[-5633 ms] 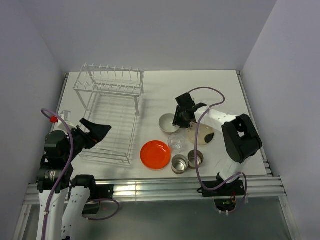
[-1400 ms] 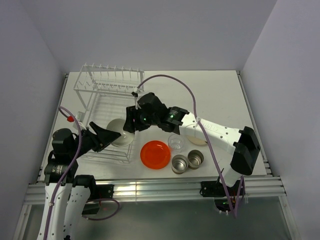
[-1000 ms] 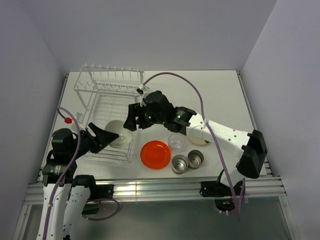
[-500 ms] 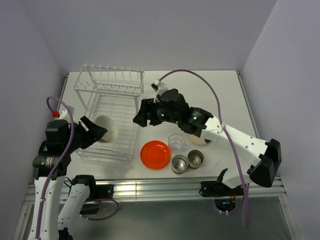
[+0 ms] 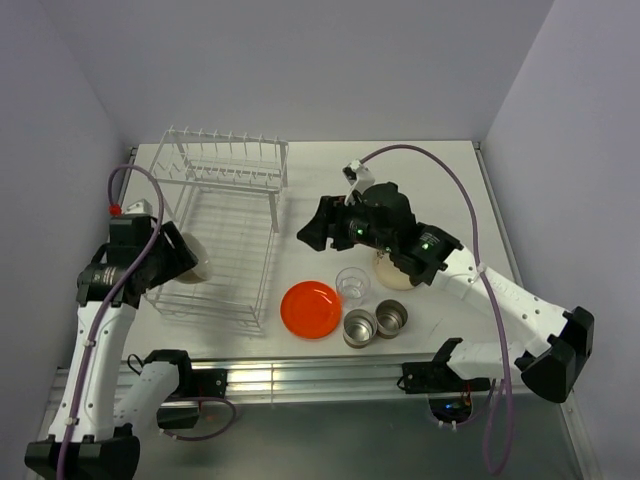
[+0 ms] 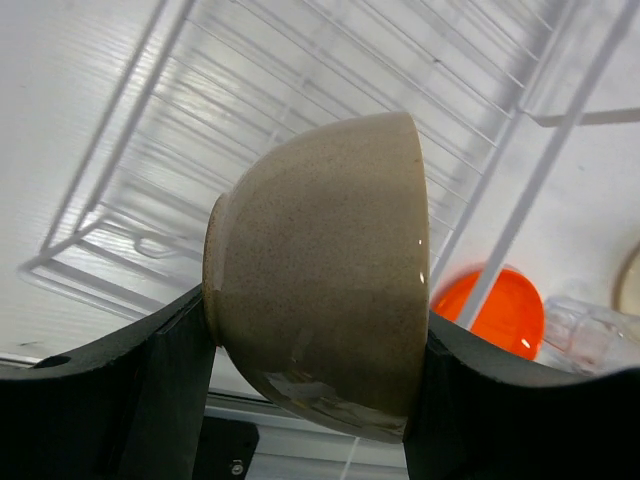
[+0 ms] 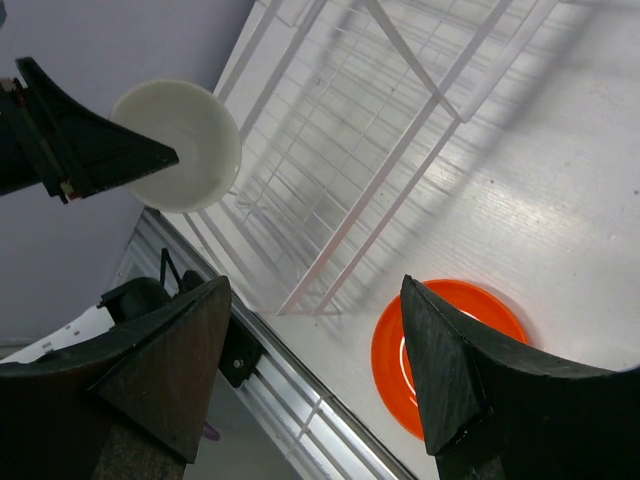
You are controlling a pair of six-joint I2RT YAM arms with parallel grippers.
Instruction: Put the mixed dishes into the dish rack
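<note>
White surface (image 5: 400, 180) holds the dish rack (image 5: 268, 262), and nothing rests in it yet. Over the rack's left part the left hand (image 5: 178, 258) pinches the beige bowl (image 6: 320, 250), tipped on its side. Right of the rack the right hand (image 5: 312, 233) is spread and empty, and the red plate (image 5: 310, 308), glass (image 5: 352, 284), steel cups (image 5: 359, 327) and cream plate (image 5: 398, 274) wait.

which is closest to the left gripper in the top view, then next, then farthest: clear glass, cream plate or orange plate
From the left gripper, holding the bowl:
1. orange plate, just right of the dish rack
2. clear glass, right of that plate
3. cream plate, farthest right, partly hidden
</note>
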